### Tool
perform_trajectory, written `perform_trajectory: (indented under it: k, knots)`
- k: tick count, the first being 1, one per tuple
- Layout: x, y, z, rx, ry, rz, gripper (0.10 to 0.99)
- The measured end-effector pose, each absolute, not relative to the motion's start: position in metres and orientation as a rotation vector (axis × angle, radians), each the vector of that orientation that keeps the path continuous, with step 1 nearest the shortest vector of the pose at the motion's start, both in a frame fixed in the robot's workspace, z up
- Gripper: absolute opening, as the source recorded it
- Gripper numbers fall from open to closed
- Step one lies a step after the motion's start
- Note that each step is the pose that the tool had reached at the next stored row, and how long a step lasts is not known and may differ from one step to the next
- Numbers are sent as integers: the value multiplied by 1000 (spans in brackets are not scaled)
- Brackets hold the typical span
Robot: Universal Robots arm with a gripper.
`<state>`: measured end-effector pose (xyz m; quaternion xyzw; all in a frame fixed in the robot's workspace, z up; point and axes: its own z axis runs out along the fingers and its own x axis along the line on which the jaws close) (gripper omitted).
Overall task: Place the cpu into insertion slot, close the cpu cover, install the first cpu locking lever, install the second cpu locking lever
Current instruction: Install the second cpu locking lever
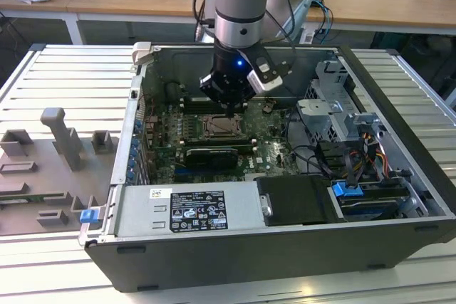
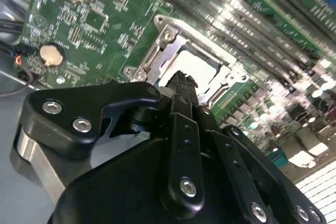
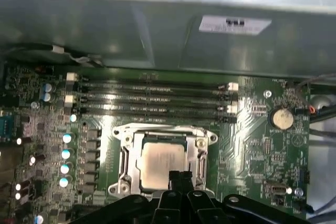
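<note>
One gripper (image 3: 180, 178) hangs low over the green board (image 3: 252, 145) inside the open computer case (image 1: 399, 97), its two fingers (image 2: 181, 90) pressed together with nothing between them. One cpu (image 3: 163, 162) lies flat in the insertion slot (image 3: 126, 158), pale face up, with the cpu cover (image 3: 202, 142) framing it; the fingertips sit at the chip's near edge. Four long memory slots (image 3: 152, 95) run just beside the socket, between it and the case wall. One round coin battery (image 3: 282, 118) sits well apart on open board.
</note>
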<state>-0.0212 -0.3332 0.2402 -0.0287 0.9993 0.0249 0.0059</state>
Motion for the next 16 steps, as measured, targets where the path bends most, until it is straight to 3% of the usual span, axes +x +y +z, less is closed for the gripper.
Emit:
perform_trajectory:
  k: [16]
  knots:
    - [-21,-355,250,-90,3131,78,106]
